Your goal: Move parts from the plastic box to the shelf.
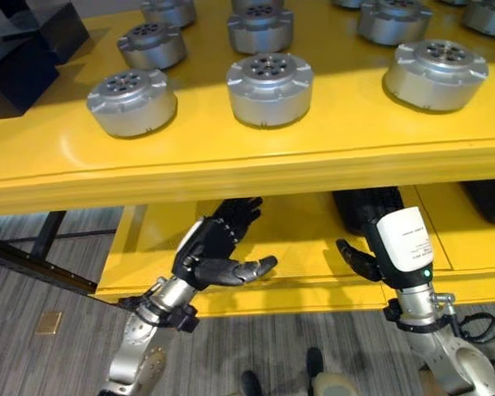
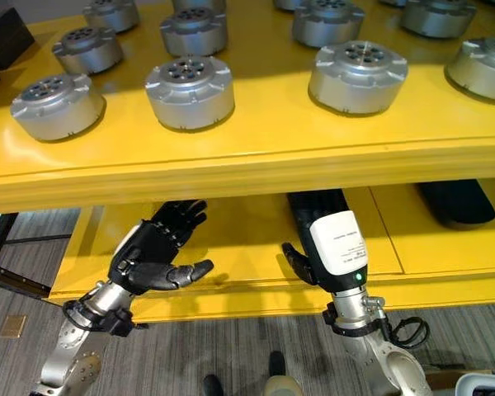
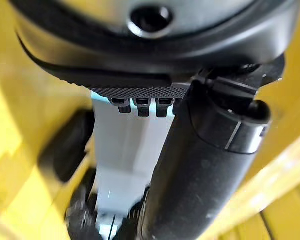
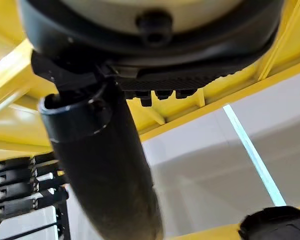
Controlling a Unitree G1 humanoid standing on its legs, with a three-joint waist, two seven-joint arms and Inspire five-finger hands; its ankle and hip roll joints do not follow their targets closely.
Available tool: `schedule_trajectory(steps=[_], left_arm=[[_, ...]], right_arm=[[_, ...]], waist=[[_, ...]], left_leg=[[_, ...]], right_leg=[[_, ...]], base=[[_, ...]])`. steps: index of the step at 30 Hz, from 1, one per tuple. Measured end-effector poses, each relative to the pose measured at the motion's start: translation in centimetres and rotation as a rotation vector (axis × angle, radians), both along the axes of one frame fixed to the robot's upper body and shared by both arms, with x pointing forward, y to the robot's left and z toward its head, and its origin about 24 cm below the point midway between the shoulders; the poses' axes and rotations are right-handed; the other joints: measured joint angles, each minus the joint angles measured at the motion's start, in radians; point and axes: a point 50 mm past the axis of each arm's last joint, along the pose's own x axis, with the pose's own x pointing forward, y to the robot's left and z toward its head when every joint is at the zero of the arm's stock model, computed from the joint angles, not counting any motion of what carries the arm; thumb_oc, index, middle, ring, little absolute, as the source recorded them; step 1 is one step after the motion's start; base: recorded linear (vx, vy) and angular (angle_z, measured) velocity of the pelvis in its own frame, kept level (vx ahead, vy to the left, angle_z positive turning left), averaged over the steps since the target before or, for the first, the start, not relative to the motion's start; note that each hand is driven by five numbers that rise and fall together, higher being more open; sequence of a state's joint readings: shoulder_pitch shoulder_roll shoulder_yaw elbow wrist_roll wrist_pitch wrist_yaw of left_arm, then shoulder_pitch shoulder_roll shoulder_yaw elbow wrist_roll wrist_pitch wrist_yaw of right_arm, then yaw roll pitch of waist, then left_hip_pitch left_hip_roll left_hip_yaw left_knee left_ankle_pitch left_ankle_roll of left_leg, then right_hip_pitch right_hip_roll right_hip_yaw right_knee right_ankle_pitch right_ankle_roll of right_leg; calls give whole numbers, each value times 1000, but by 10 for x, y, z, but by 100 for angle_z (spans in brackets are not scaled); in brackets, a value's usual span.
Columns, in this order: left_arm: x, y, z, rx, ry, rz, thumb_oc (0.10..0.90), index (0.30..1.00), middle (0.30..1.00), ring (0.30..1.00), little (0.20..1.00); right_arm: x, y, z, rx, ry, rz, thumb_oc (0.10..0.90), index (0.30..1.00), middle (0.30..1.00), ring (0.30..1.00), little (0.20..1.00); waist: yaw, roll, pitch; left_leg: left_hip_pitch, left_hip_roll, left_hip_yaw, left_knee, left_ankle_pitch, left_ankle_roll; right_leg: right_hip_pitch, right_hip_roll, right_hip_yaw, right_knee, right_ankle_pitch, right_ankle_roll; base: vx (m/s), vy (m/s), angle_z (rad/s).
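Several round silver parts, among them one (image 1: 270, 87) in the middle, one (image 1: 132, 101) to its left and one (image 1: 435, 74) to its right, stand in rows on the yellow top shelf (image 1: 231, 169). Both hands are below that shelf's front edge, over the lower yellow shelf (image 1: 305, 239). My left hand (image 1: 210, 252) is open, with its fingers stretched under the top shelf and its thumb (image 3: 205, 165) pointing right. My right hand (image 1: 400, 243), with a white cover on its back, reaches up under the shelf with its thumb (image 4: 105, 165) straight. Neither hand holds anything.
Dark boxes (image 1: 25, 49) stand at the far left of the top shelf. A black object (image 2: 458, 202) lies on the lower shelf at the right. A dark metal frame (image 1: 33, 260) runs along the floor at the left, over grey floorboards.
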State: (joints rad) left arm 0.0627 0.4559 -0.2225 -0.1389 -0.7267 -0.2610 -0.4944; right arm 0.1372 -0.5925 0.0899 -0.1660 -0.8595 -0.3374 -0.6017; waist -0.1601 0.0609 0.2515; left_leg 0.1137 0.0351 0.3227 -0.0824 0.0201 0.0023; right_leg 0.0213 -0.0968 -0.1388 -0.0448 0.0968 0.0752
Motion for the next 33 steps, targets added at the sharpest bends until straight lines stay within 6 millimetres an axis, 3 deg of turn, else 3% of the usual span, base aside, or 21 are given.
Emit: schedule_trajectory(steps=[2,5,6,7,8,9,11,12,13,14,17,22,27,33], left_arm=[[-1,-9,3,-19,-2,-50,900,1000,1000,1000,1000],[-3,-17,5,15,6,-121,900,1000,1000,1000,1000],[-2,-16,5,29,7,-126,900,1000,1000,1000,1000],[-1,-14,5,38,10,-118,900,1000,1000,1000,1000],[8,-10,-1,72,39,-92,900,1000,1000,1000,1000],[12,-10,-4,77,54,-84,900,1000,1000,1000,1000],[12,-8,-8,78,63,-69,900,1000,1000,1000,1000],[9,-5,-12,83,72,-62,900,1000,1000,1000,1000],[7,-3,-13,91,78,-60,900,1000,1000,1000,1000],[7,0,-14,104,84,-57,900,1000,1000,1000,1000],[5,4,-17,106,90,-45,900,1000,1000,1000,1000],[1,7,-19,84,87,-40,900,1000,1000,1000,1000],[-3,9,-21,70,99,-48,900,1000,1000,1000,1000],[-4,2,-21,43,97,-55,900,1000,1000,1000,1000]], right_arm=[[-3,-4,-4,8,41,-23,900,1000,1000,1000,1000],[-9,-2,-11,23,108,-19,900,1000,1000,1000,1000],[-10,-1,-12,36,118,-10,900,1000,1000,1000,1000],[-8,2,-10,50,116,7,900,1000,1000,1000,1000],[-6,-1,-16,62,158,30,900,1000,1000,1000,1000],[-9,-5,-20,46,184,20,900,1000,1000,1000,1000],[-9,-10,-24,41,212,26,900,1000,1000,1000,1000],[-9,-14,-27,60,232,21,900,1000,1000,1000,1000],[-10,-14,-29,72,239,19,900,1000,1000,1000,1000],[-9,-14,-28,75,239,21,900,1000,1000,1000,1000],[-4,-12,-22,108,220,36,900,1000,1000,1000,1000],[-1,-13,-19,189,224,43,900,1000,1000,1000,1000],[0,-16,-18,246,254,43,900,1000,1000,1000,1000],[3,-20,-17,390,265,14,900,1000,1000,1000,1000]], waist=[[-5,-5,1],[-36,-39,8],[-40,-58,13],[-40,-66,17],[-57,-74,29],[-61,-75,28],[-52,-81,26],[-51,-83,25],[-39,-85,24],[-21,-89,25],[0,-71,23],[-4,-54,16],[-2,-24,-9],[-6,-13,-18]], left_leg=[[-8,-7,28,3,6,9],[-3,-19,111,8,1,14],[-8,-21,140,18,-6,16],[-8,-10,172,28,-19,27],[-7,29,253,37,-26,43],[-6,35,271,44,-29,47],[-15,41,304,66,-33,53],[-35,48,315,88,-36,57],[-42,49,323,99,-34,53],[-47,52,335,115,-33,37],[-61,78,350,138,-19,18],[-78,134,359,161,-14,-21],[-113,175,390,167,29,-21],[-109,216,385,159,62,-37]], right_leg=[[-40,-6,24,30,8,-2],[-95,-2,47,53,39,25],[-112,4,47,59,60,18],[-125,11,46,54,86,39],[-163,-15,-35,155,34,85],[-173,-49,-71,262,-29,68],[-189,-125,-93,450,-122,78],[-158,-192,-114,504,-166,83],[-128,-211,-118,484,-160,77],[-89,-202,-115,411,-163,87],[-59,-167,-131,321,-176,72],[-54,-111,-119,225,-153,32],[-112,-101,-172,244,-121,0],[-120,-36,-143,227,-110,-32]], base=[[-107,163,-33],[-135,142,-74],[-51,77,-100],[-145,21,-156],[-126,4,-144],[-139,-15,-124],[-84,-42,-53],[-84,-79,-42],[-114,-131,-44],[-95,-122,-41],[-108,-149,-35],[-185,-236,-23],[-229,-284,-25],[-179,-247,-24]])
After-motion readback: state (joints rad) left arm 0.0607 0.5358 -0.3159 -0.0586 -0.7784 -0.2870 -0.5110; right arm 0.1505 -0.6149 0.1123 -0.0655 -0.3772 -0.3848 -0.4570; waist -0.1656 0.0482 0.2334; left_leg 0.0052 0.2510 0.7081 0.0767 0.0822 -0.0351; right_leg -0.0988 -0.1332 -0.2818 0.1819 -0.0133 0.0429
